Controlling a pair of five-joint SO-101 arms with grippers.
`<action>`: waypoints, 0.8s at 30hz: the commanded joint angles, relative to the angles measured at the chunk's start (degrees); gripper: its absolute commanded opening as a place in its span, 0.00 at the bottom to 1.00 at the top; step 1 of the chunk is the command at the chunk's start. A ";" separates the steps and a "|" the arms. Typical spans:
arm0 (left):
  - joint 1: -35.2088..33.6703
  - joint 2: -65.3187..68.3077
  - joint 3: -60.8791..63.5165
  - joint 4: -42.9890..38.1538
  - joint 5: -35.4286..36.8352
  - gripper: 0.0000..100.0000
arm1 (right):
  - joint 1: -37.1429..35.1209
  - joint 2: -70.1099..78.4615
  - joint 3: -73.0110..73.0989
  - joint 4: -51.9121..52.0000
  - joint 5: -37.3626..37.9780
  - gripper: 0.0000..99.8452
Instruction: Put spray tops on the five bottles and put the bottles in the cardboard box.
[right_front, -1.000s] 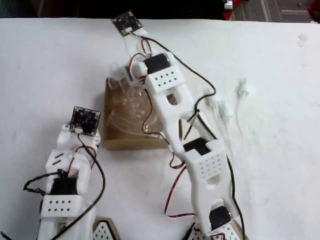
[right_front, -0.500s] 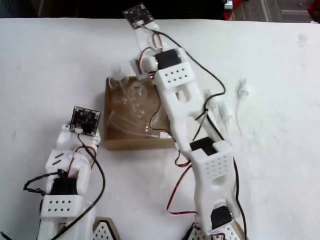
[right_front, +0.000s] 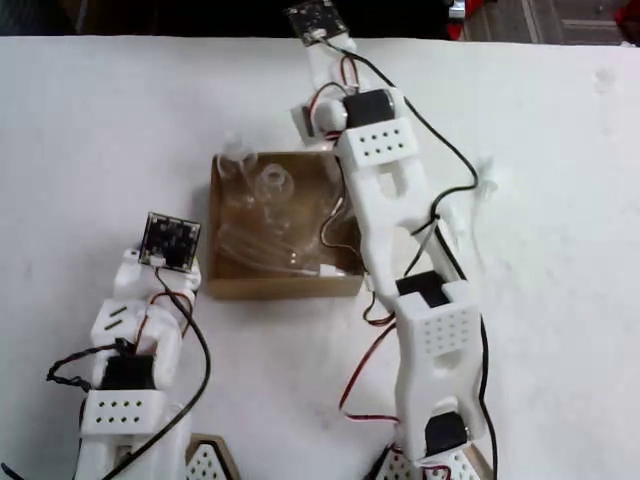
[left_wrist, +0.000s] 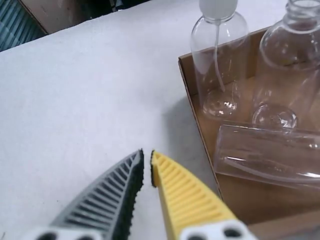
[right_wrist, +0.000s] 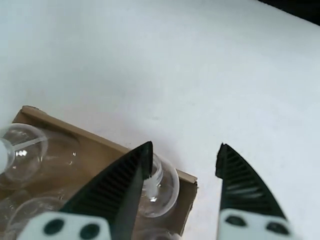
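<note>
Yellow and grey, the left gripper (left_wrist: 147, 155) sits nearly shut on nothing, just off the near left corner of the cardboard box (right_front: 280, 287). In the box, an uncapped bottle (left_wrist: 287, 60) stands upright. At the box's far edge the right gripper (right_wrist: 185, 146) hangs wide open and empty. A loose spray top (right_front: 487, 178) lies rightward on the table, probably that arm's pick.

The shallow brown box (right_front: 280, 286) holds clear plastic bottles, a capped bottle (left_wrist: 218, 60) upright in one corner, an open-necked bottle (left_wrist: 287, 65) upright just beside it and a third bottle (left_wrist: 270, 155) on its side, while a loose spray top (right_front: 487, 180) lies on the table well apart.
</note>
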 joint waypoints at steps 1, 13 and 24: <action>-0.57 -0.84 -1.23 -1.58 -0.26 0.03 | 1.89 -3.74 -1.93 1.45 0.79 0.19; -0.48 -0.84 -1.23 -1.58 -0.26 0.03 | 2.15 -6.99 -1.49 6.29 0.79 0.19; -0.57 -0.84 -1.23 -1.58 -0.26 0.03 | 2.15 -7.43 -1.67 9.63 0.79 0.19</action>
